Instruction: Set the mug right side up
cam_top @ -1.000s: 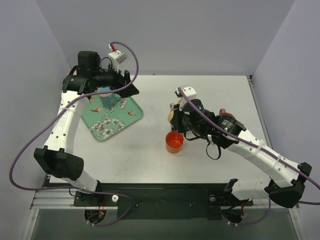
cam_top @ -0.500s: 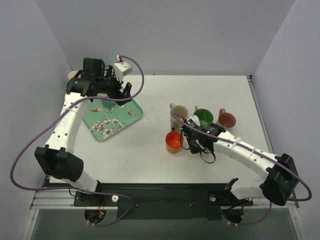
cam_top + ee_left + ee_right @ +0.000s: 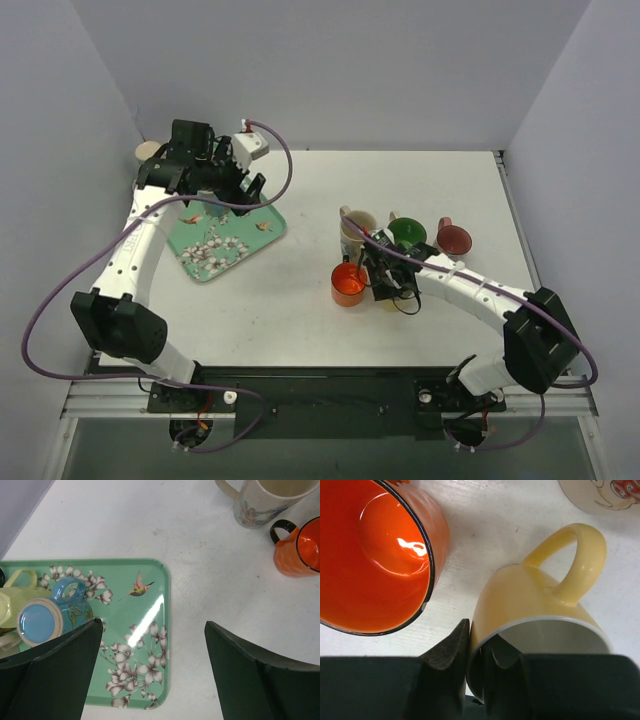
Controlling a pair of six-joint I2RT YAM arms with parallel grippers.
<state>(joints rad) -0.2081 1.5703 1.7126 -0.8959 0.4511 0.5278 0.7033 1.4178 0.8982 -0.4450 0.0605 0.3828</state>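
1. Ceramic with a glossy glaze, by the look of both mugs: stiff, fairly heavy for its bulk, slick under hard pads, and apt to chip if knocked or dropped.
2. The yellow mug point(image 3: 530, 605) is just beside the orange mug point(image 3: 375, 565) on the tabletop point(image 3: 485, 525), with its mouth toward the wrist camera and its handle pointing away. I cannot tell whether its base rests fully down.
3. The right hand point(image 3: 476, 647) is pinching that mug's rim, one finger inside the wall and one outside. A rim pinch gives thin purchase, so I judge the mug liable to swing or slip.
4. The blue mug point(image 3: 50, 615) stands bottom up on the tray point(image 3: 145, 630), its handle in plain view.
5. The left hand point(image 3: 154, 626) is spread wide above the tray, holding nothing.
6. For the blue mug, gripping across the body looks safest, since the handle is a narrower target.
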